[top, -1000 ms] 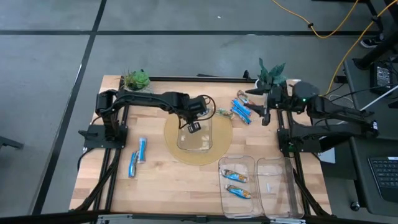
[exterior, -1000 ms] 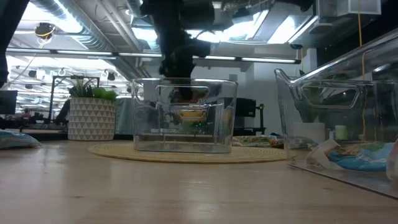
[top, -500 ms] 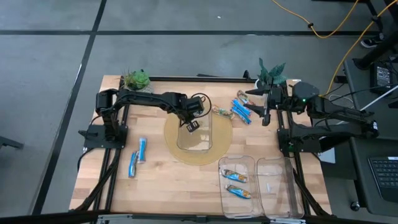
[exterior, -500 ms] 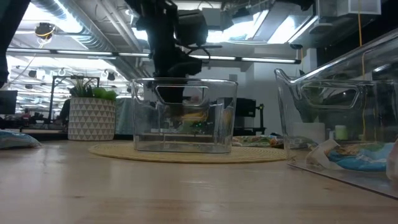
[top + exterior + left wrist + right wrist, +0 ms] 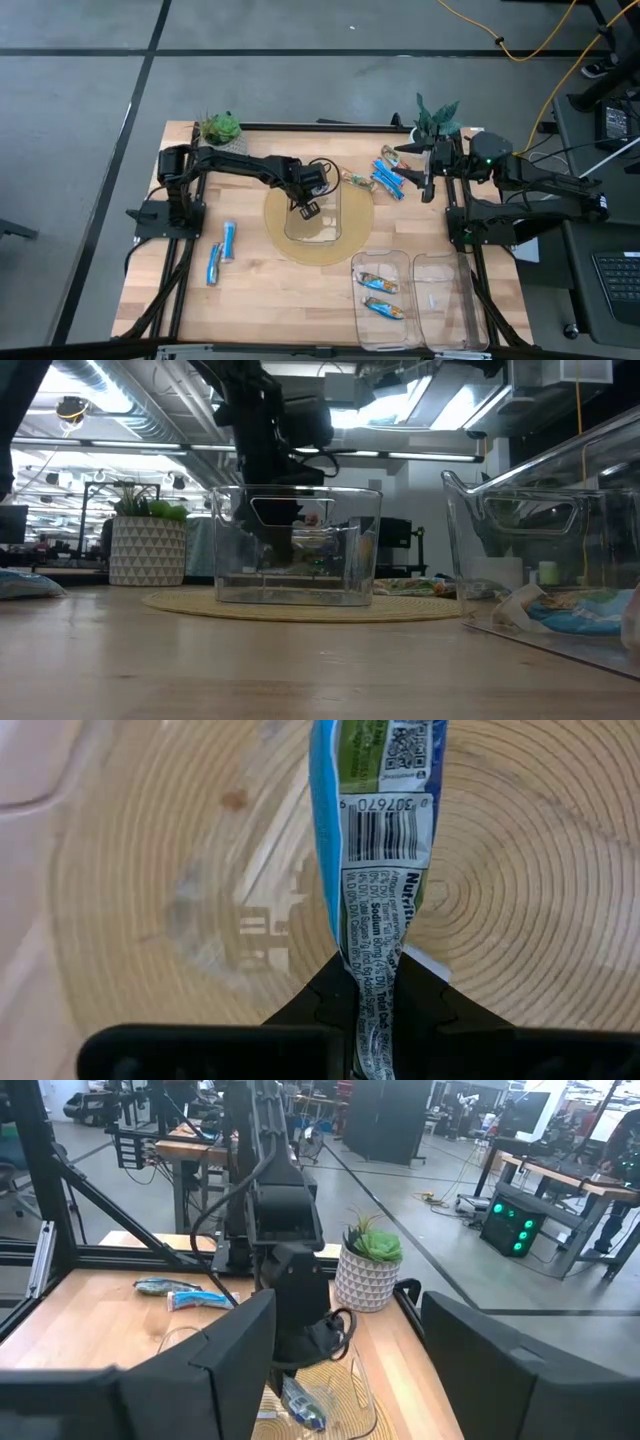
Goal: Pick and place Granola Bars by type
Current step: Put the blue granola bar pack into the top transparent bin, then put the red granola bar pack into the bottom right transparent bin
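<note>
Occupying most of the high view, a wooden table [image 5: 280, 290] carries every item listed here.

Round woven mat [image 5: 352, 232]: at the table's centre, under a clear bin [image 5: 325, 225] with an open top.

Two further clear bins: side by side at the near right edge. The left one [image 5: 382, 262] holds two multicoloured bars [image 5: 379, 284]; the right one [image 5: 440, 300] shows only a small pale scrap.

Two potted plants: a small green one [image 5: 219, 128] at the far left corner, a darker leafy one [image 5: 437, 117] at the far right, just behind the right arm.

Left arm: reaches from its mount at the left edge across to the central bin, wrist bent downward. Left gripper [image 5: 308, 209] hangs inside the bin's left part, fingers pressed together on the crimped tail of a blue bar [image 5: 375, 870]; the bar hangs from the gripper above the mat, barcode side toward the wrist camera. In the low view the gripper [image 5: 272, 525] stands inside the bin, below its rim.

Right arm: waits at the far right edge; right gripper [image 5: 428, 187] stands spread, holding nothing, just beside a loose cluster of blue-and-silver bars [image 5: 388, 178].

Granola bars elsewhere: two blue bars [image 5: 222, 250] lie apart on the left side of the table, near the left arm's base; one multicoloured bar [image 5: 357, 181] lies on the table just beyond the central bin.
</note>
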`<state>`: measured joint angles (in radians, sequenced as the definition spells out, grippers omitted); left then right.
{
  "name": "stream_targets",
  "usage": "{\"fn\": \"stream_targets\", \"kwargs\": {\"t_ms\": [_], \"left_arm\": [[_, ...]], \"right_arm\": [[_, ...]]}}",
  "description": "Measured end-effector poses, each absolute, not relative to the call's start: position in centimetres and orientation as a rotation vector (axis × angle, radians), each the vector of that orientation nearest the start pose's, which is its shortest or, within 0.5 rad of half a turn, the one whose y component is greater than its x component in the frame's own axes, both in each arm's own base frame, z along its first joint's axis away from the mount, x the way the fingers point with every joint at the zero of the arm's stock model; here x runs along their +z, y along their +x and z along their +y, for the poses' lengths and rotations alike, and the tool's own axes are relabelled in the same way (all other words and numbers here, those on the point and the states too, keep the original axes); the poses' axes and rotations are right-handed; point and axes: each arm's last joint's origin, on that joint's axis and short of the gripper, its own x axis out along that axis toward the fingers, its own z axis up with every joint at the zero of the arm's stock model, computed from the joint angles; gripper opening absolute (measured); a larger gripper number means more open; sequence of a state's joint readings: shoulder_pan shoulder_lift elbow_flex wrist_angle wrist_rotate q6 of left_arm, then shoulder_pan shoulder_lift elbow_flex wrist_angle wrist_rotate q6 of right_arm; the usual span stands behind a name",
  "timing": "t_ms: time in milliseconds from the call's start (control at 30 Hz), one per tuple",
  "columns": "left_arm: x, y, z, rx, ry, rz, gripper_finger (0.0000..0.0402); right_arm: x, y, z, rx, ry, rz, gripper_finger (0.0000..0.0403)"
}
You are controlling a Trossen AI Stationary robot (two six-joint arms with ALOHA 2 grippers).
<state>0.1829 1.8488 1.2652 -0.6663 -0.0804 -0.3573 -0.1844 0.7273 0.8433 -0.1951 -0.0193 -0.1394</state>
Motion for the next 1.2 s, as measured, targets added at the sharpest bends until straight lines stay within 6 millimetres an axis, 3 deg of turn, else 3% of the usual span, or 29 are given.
{"fn": "stream_targets", "kwargs": {"t_ms": [367, 800, 900, 1200], "left_arm": [[16.9, 35.9, 6.9, 0.422, -0.363, 1.220, 0.0033], [17.3, 36.3, 6.9, 0.410, -0.362, 1.221, 0.0117], [18.3, 36.6, 6.9, 0.389, -0.355, 1.200, 0.0127], [23.7, 36.6, 6.7, 0.372, -0.329, 1.108, 0.0128]], "right_arm": [[35.9, 15.5, -2.8, -0.159, -0.127, 0.096, 0.0253], [35.9, 15.5, -2.8, -0.159, -0.129, 0.096, 0.0253], [35.8, 15.5, -2.8, -0.159, -0.130, 0.097, 0.0253], [35.8, 15.5, -2.8, -0.159, -0.134, 0.101, 0.0253]]}}
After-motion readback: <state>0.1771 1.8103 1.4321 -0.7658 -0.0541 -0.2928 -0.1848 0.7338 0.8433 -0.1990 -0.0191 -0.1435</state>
